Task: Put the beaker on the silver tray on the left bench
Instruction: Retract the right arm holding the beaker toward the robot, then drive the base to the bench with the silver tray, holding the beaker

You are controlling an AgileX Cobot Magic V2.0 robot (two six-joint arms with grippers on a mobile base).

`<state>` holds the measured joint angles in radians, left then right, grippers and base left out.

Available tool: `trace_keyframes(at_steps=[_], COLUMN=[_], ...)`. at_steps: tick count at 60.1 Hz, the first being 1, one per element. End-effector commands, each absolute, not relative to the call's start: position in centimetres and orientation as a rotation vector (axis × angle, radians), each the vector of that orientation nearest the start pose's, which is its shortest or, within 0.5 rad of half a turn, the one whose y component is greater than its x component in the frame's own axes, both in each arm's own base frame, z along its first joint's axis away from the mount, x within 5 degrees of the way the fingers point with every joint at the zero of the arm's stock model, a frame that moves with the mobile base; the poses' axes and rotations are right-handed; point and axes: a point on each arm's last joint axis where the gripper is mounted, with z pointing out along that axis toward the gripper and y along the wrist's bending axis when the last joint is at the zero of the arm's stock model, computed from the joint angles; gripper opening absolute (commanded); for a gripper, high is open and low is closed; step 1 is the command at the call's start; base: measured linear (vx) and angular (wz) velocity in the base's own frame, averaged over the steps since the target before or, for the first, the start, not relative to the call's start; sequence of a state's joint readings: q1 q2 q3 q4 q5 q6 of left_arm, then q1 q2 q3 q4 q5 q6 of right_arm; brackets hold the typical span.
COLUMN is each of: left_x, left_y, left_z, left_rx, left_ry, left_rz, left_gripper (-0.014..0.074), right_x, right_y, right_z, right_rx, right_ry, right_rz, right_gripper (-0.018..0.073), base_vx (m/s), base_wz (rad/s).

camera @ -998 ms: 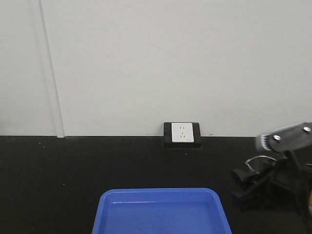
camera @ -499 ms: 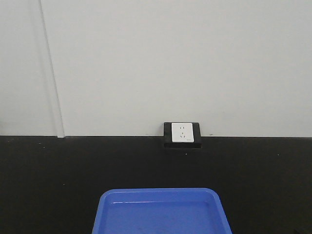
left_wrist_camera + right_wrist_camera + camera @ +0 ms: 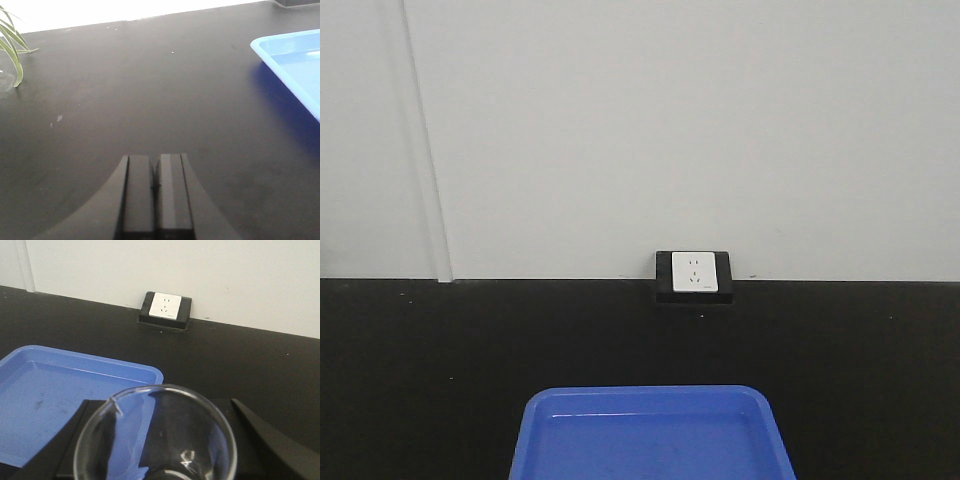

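Item: black bench [image 3: 420,350], matte, lightly speckled, backed by a plain white wall [image 3: 670,130].

- Far left, left wrist view: thin green plant leaves [image 3: 12,50] hang over the bench edge.
- Wall, left: a vertical white strip [image 3: 425,140] runs down to the bench.
- Left pincer [image 3: 156,165]: fingers pressed together, holding nothing, low over bare bench.
- Centre: blue tray [image 3: 645,392], plastic, shallow, lying flat at the near edge.
- Centre-right: white socket [image 3: 692,273] in a black housing, where the wall meets the bench.
- Right pincer [image 3: 167,450]: dark fingers [image 3: 260,435] on either side of the beaker [image 3: 155,388], gripping it. The clear glass sits upright, rim up, off to the right of the tray.
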<state>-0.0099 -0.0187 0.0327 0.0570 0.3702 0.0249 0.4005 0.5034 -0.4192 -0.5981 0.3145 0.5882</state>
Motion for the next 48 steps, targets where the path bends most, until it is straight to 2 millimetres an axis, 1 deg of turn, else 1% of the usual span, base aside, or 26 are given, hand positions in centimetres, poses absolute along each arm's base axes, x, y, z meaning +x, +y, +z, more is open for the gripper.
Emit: trace_keyframes(at_steps=[1,24,48], left_x=[5.42,5.42,5.42], left_y=[0.06,0.06,0.06], left_z=[17.03,17.03,17.03], left_rx=[0.071,0.071,0.071], left_ry=[1.803,1.803,1.803], left_rz=[0.056,0.056,0.056], left_gripper=[0.0001,0.0001,0.0001], right_x=[10.66,10.66,10.66], right_y=[3.08,3.08,3.08], right_z=[30.84,30.84,30.84], right_rx=[-0.253,-0.253,-0.253], right_ry=[1.723,1.723,1.723], right_rz=[0.158,0.158,0.158], right_gripper=[-0.0011,-0.0011,-0.0011], base_vx=[0.00,-0.04,-0.18], base_wz=[0.00,-0.01,-0.03])
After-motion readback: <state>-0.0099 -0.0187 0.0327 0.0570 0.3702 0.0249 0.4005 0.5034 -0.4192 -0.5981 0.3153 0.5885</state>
